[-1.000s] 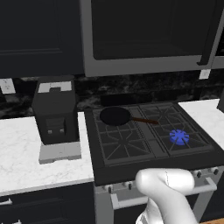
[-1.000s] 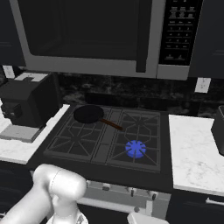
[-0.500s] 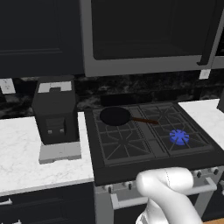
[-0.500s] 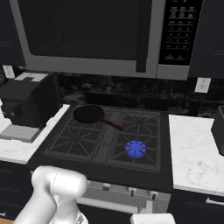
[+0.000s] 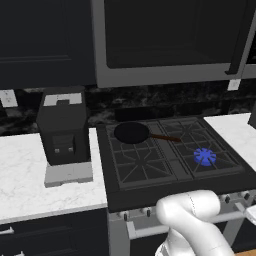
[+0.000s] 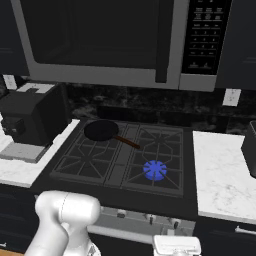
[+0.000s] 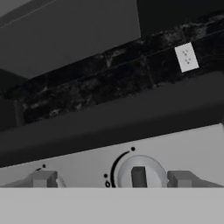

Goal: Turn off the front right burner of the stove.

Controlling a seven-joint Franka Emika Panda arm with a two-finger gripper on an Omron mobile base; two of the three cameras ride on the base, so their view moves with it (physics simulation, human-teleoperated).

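Observation:
The stove is a wide black range with grey grates. Its front right burner shows a blue flame disc. My gripper is held low in front of the knob panel, open. One dark fingertip rises at the left and the other fingertip at the right. A round grey knob with a dark bar sits between them, closer to the right one and apart from both. My white hand hangs below the stove's front edge.
A black frying pan with a brown handle rests on the back left grate. A boxy black coffee machine stands on the white counter to the left. A microwave hangs above. More small knobs line the front panel.

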